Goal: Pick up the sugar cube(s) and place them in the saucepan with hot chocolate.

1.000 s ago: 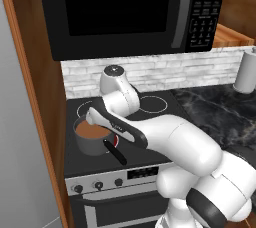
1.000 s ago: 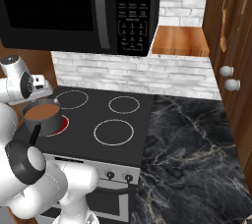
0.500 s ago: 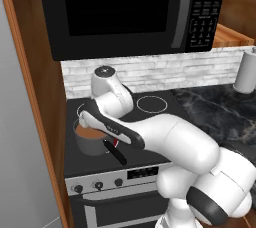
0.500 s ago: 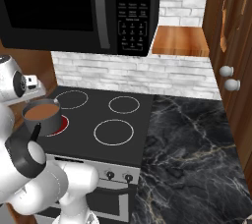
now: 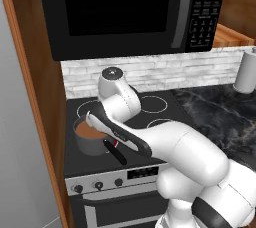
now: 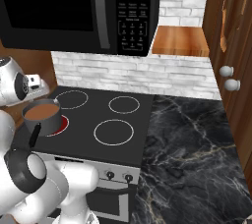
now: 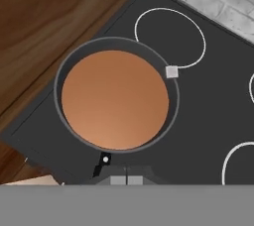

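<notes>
The saucepan point(image 7: 115, 98), dark grey with brown liquid inside, sits on the front left burner of the stove point(image 5: 90, 132) point(image 6: 42, 114). Its black handle point(image 5: 115, 152) points toward the stove front. A small pale sugar cube point(image 7: 171, 72) lies at the pan's rim on the side of the back burner ring; whether it rests on the rim or on the stove beside it I cannot tell. My gripper point(image 7: 125, 179) hangs above the pan's handle side, shut with nothing between its fingers. The white hand point(image 6: 32, 83) is above the pan.
A black microwave point(image 5: 130, 7) hangs low over the stove. A wooden wall point(image 5: 30, 97) stands close on the left. Black marble counter point(image 6: 197, 139) runs to the right, with a white canister point(image 5: 246, 70) at its back.
The arm's upper joint swung a little to the left and came partly back. The saucepan has stayed where it was.
</notes>
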You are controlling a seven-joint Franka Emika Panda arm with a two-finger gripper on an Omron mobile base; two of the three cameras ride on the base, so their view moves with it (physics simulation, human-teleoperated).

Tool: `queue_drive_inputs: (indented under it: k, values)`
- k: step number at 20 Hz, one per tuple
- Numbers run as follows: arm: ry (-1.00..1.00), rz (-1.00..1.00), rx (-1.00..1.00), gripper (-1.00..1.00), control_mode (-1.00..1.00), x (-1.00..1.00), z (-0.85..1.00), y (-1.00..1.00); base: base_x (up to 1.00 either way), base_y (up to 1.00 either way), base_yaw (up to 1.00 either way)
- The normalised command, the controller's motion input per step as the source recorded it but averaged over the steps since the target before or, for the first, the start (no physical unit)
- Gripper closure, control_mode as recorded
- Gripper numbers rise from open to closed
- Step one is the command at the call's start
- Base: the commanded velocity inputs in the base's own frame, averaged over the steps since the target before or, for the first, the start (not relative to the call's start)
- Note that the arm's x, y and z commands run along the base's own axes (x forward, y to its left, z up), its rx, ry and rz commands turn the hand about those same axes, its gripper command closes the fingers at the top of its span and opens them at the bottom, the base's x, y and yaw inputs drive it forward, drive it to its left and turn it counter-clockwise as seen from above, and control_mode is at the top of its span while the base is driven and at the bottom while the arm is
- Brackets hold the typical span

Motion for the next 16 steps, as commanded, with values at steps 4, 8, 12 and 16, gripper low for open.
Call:
queue_drive_inputs:
  k: [4,8,12,16]
  values:
    - [-0.06,-0.01,-0.01,1.00,-1.00,-0.08,0.02,0.00,0.00,0.00,0.00]
    - [-0.01,-0.04,0.00,1.00,-1.00,0.08,0.06,0.00,0.00,0.00,0.00]
    - [0.00,0.00,0.00,-1.00,-1.00,0.10,0.14,-0.01,0.00,0.00,0.00]
    - [0.00,0.00,0.01,-1.00,-1.00,0.12,0.06,-0.07,0.00,0.00,0.00]
